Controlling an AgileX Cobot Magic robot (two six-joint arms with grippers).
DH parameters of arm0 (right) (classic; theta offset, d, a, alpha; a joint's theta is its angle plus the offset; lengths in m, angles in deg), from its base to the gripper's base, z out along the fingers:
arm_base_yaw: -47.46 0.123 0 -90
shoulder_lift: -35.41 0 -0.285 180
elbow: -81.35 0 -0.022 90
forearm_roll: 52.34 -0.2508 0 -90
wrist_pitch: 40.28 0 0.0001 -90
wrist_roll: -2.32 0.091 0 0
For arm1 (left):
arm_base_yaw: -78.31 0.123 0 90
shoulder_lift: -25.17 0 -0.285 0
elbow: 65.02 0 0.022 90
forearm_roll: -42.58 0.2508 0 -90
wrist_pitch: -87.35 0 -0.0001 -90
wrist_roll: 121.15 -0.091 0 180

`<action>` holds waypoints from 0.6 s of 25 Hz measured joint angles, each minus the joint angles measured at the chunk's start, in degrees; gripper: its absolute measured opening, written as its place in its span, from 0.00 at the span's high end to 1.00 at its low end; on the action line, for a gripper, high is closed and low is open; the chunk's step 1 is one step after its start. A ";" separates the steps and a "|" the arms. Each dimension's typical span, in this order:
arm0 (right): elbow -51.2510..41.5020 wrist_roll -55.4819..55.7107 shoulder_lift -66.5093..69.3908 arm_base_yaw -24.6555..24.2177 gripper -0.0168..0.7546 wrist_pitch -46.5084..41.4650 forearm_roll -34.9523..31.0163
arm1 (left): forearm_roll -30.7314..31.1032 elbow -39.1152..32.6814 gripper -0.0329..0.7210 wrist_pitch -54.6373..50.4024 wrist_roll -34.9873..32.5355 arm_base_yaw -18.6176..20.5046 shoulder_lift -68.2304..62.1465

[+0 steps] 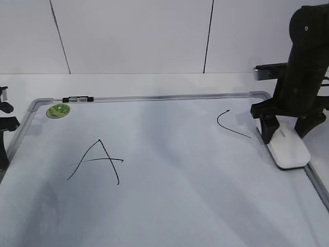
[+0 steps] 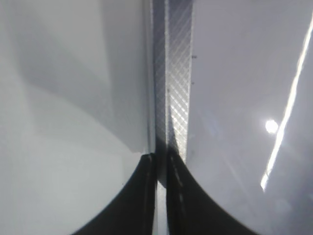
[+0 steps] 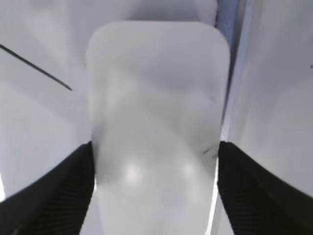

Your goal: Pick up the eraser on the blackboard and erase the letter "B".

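As the eraser (image 1: 289,148) lay flat on the whiteboard (image 1: 169,206) by its frame, the right pincer (image 1: 288,135) straddled it with jaws wide, apparently ready to grip. The left pincer (image 2: 157,196) was narrowed to nearly closed, empty. No "B" showed.

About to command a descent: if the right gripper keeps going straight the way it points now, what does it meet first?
The flat white rounded plastic eraser. The right gripper points down with its open jaws either side of it. Whether the fingers already touch its sides is unclear; below lies the white dry-erase board.
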 joint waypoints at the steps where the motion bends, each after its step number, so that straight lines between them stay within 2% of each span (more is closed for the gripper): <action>1: 0.00 0.00 0.00 0.00 0.18 -0.20 0.00 | 0.00 0.00 0.93 0.00 0.00 0.00 0.00; 5: 0.00 0.00 0.00 0.00 0.11 -0.54 0.12 | -0.02 0.00 0.93 -0.13 0.00 0.00 0.00; 10: 0.63 0.42 0.00 0.00 0.10 -3.05 0.20 | -0.12 0.00 0.93 -0.13 0.00 0.00 0.00; 15: 5.31 1.97 0.00 0.00 0.10 -4.25 0.20 | -0.12 0.00 0.93 -0.13 0.00 0.00 0.00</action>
